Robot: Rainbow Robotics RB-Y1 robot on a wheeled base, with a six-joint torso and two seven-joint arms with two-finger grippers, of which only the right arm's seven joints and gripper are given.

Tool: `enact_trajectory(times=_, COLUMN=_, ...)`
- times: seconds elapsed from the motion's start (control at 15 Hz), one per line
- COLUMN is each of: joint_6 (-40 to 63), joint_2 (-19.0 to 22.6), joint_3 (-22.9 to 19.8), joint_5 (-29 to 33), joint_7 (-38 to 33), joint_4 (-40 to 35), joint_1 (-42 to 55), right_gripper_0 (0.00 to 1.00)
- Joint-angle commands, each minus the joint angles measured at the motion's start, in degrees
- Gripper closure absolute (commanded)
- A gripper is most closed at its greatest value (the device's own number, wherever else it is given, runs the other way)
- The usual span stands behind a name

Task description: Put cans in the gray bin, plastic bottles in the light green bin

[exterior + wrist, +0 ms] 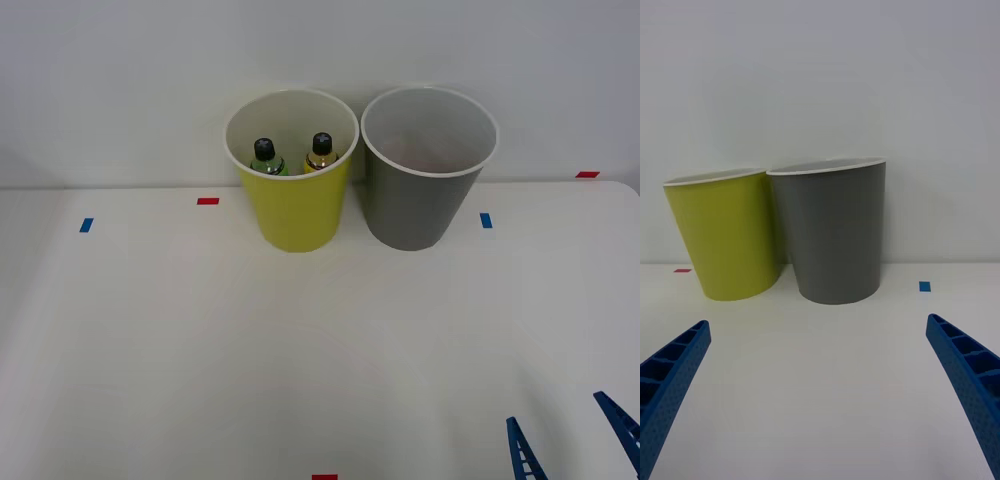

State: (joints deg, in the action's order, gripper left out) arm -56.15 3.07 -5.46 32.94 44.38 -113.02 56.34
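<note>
Both bottles in the green bin, hand open and empty.
Green bin (295, 215) and gray bin (420, 205) stand touching at upper centre of the counter (200, 340); bottles (266, 157) upright inside; hand (570, 440) lower right.

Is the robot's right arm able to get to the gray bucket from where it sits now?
Probably yes. The right gripper is open, and bare table lies between it and the gray bin.
</note>
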Motion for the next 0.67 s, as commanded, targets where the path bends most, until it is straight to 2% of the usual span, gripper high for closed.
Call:
enact_trajectory(times=0.07, joint_6=-0.01, joint_2=0.01, joint_3=0.01, joint_5=0.02, joint_7=0.00, joint_4=0.00, joint_1=0.00, right_gripper_0=0.00)
enact_trajectory(times=0.67, joint_6=-0.01, joint_2=0.01, joint_3=0.01, joint_5=0.02, joint_7=0.00, joint_4=0.00, joint_1=0.00, right_gripper_0=0.00)
